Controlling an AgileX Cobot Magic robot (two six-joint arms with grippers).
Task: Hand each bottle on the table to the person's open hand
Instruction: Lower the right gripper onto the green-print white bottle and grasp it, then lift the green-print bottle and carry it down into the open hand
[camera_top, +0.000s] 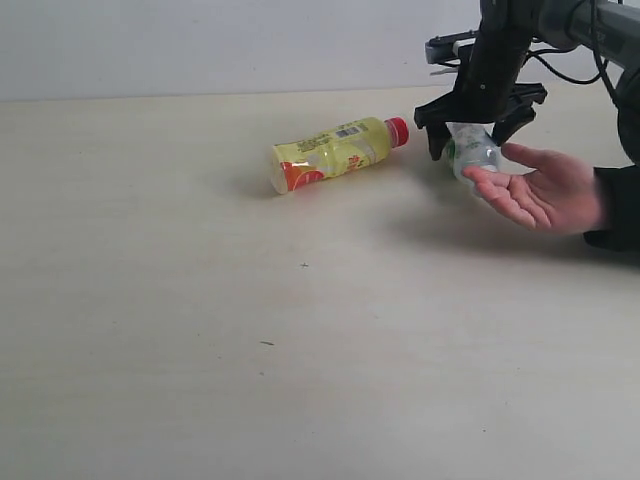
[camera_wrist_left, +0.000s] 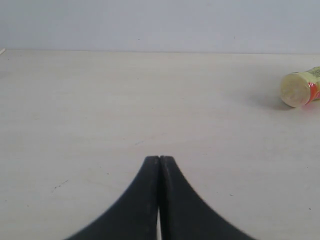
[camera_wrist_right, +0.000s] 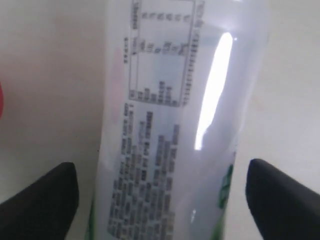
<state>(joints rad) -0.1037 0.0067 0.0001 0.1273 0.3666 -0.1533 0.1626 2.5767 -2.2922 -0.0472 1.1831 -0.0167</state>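
Surface: pale beige wood-grain table (camera_top: 200, 380) with a few tiny dark specks, filling most of the exterior view; a plain light wall (camera_top: 200, 40) runs along the top of the frame.
Bottle at the handover: a clear bottle (camera_top: 472, 150) with a white printed label (camera_wrist_right: 160, 150) sits at the upper right of the exterior view, between the black fingers of the right gripper (camera_top: 473, 140).
Its contact: the lower end of the clear bottle meets the fingertips of the open hand (camera_top: 545, 190); whether it also rests on the table cannot be told.
Pincer on the right arm: released. In the right wrist view the two fingertips stand wide on either side of the clear bottle (camera_wrist_right: 170, 125), with a bare gap at each side.
Person: the hand lies palm up at the right edge, fingers pointing left, and a black sleeve cuff (camera_top: 615, 210) is behind it.
Other bottle: a yellow bottle (camera_top: 335, 152) lies on its side at the upper centre, its red cap (camera_top: 398, 131) pointing right, just beside the right gripper but apart from it. The left wrist view shows its round base (camera_wrist_left: 300, 89).
Pincer on the left arm: the left gripper (camera_wrist_left: 159, 165) is clenched, fingers pressed together on nothing, over bare table and well apart from the yellow bottle.
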